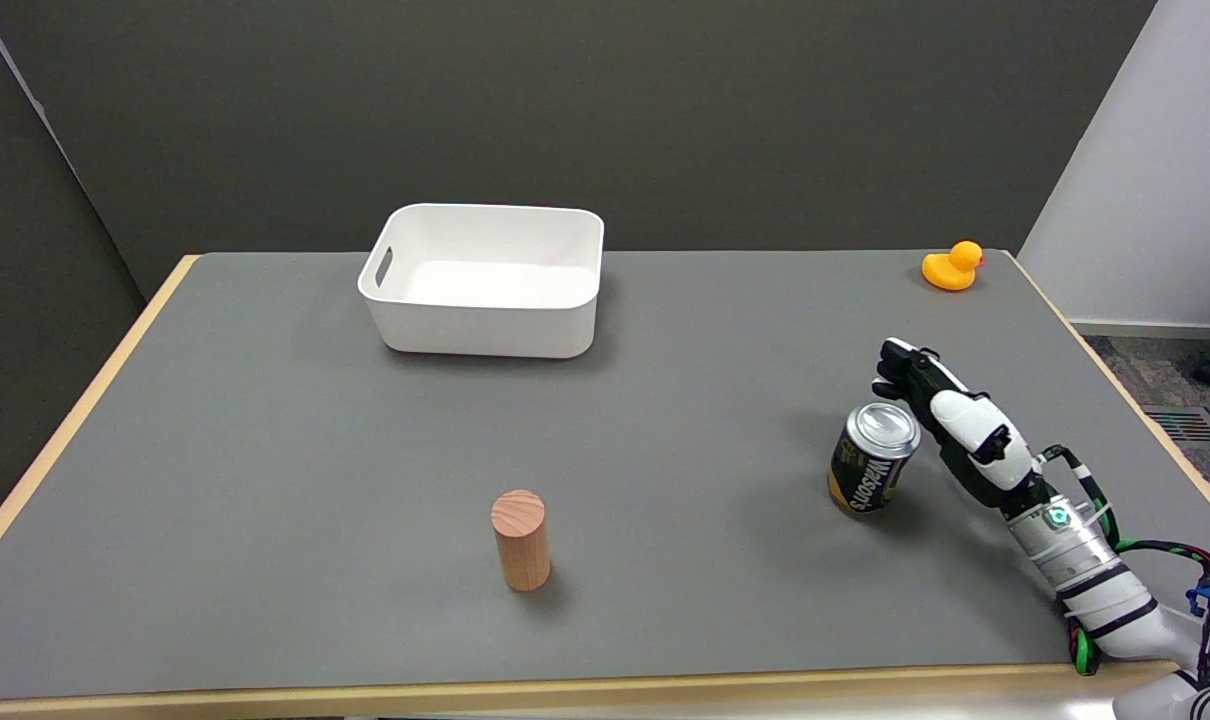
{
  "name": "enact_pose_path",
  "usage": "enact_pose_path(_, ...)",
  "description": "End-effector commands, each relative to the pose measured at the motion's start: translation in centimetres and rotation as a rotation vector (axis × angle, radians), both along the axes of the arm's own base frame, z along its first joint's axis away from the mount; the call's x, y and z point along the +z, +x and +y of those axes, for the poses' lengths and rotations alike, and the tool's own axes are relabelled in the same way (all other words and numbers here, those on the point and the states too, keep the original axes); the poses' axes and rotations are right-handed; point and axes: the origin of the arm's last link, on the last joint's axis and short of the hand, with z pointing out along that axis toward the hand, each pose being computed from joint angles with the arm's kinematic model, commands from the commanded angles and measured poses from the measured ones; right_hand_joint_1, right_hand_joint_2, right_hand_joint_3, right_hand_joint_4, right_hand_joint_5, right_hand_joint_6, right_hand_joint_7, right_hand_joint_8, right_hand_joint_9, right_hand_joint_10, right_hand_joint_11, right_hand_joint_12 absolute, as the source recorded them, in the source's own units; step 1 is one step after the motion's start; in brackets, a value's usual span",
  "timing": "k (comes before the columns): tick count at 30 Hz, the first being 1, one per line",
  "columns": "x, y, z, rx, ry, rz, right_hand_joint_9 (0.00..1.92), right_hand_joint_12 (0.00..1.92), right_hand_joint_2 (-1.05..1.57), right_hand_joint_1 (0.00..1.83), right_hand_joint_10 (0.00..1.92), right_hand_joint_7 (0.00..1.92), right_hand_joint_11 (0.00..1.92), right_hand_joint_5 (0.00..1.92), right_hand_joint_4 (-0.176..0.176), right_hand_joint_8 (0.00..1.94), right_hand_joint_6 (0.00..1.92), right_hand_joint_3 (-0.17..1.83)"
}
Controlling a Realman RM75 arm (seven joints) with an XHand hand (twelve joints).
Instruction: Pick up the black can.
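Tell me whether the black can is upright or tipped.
Upright: the black can stands on its base, silver top facing up, beside the right hand.

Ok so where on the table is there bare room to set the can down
Bare gray table lies left of the wooden cylinder, in the wide middle between the white bin and the black can, and between the can and the rubber duck. It's crowded only where the robot hand meets the can.
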Motion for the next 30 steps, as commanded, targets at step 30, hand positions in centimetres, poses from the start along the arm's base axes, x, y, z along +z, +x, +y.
enact_pose_path(30, -5.2, -2.0, -0.2, -0.122, 0.281, -0.334, 0.00, 0.39, 0.56, 0.31, 0.01, 0.00, 0.00, 0.03, -0.176, 0.00, 0.13, 0.87)
